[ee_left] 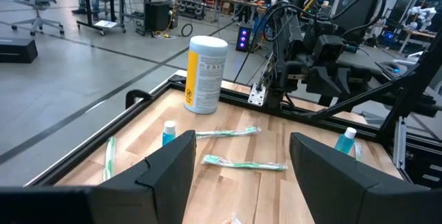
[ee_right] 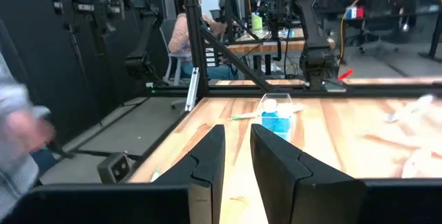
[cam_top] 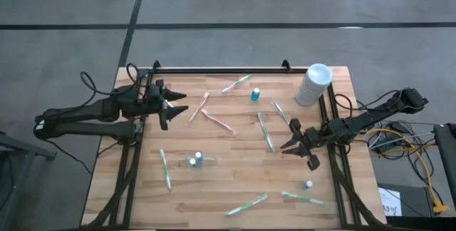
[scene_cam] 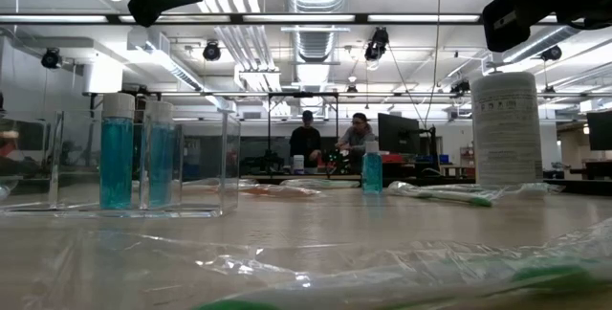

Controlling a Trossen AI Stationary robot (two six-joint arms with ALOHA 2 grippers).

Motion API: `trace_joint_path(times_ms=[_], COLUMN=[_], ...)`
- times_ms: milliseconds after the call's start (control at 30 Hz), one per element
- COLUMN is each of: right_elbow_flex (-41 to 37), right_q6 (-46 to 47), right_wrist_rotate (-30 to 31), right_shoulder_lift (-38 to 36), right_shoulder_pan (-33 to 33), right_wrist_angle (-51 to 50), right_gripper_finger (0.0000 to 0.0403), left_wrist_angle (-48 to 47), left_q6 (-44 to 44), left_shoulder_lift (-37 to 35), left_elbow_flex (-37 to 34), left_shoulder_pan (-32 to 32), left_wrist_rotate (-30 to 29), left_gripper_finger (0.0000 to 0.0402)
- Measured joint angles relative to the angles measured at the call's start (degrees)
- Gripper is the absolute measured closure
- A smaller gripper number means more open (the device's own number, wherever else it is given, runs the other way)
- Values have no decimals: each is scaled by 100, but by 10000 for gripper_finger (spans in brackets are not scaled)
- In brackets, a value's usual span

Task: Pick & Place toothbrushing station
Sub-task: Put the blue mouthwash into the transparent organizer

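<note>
Hovering over the left edge of the light wooden slatted table (cam_top: pixel 235 181), the left gripper (cam_top: pixel 178 107) has its two dark fingers spread wide with nothing between them; its own camera shows bare wood and wrapped toothbrushes beyond the gap. The right gripper (cam_top: pixel 294 145) hangs above the right side of the table, its fingers (ee_right: pixel 207 162) drawn close together, leaving only a narrow slit, and clamping nothing.

Several green-and-white toothbrushes in clear wrappers lie scattered on the wood: one (cam_top: pixel 266 131) just beside the right gripper, one (cam_top: pixel 165 168) near the front left, two (cam_top: pixel 246 204) along the front edge, one (cam_top: pixel 236 83) near the back rail. A pink-toned wrapped toothbrush (cam_top: pixel 217 121) lies near the middle, close to the left gripper's fingertips but apart from them.

A clear plastic holder with small blue-liquid bottles (scene_cam: pixel 143 152) stands left of centre, and a small teal bottle (cam_top: pixel 254 94) stands toward the back. A tall white cylindrical wipes canister (cam_top: pixel 313 83) stands at the back right corner. Another small bottle with a white cap (cam_top: pixel 308 185) stands near the front right.

Two people (scene_cam: pixel 330 143) stand in the room far behind the table.
</note>
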Motion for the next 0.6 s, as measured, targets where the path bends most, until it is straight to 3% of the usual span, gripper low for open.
trace_joint_path(times_ms=[200, 400, 500, 600], right_elbow_flex=[8, 109, 109, 114], right_q6=[1760, 1699, 1113, 1340], right_wrist_rotate=[9, 481, 1564, 2832], right_shoulder_lift=[0, -1, 0, -4], right_shoulder_pan=[-6, -25, -24, -68], right_wrist_angle=[51, 95, 142, 317], right_gripper_finger=[335, 335, 335, 335], left_wrist_angle=[0, 0, 0, 0], left_q6=[0, 0, 0, 0], left_shoulder_lift=[0, 0, 0, 0], left_elbow_flex=[-2, -4, -7, -7], left_shoulder_pan=[0, 0, 0, 0], left_wrist_rotate=[3, 24, 22, 22], left_gripper_finger=[162, 162, 162, 162])
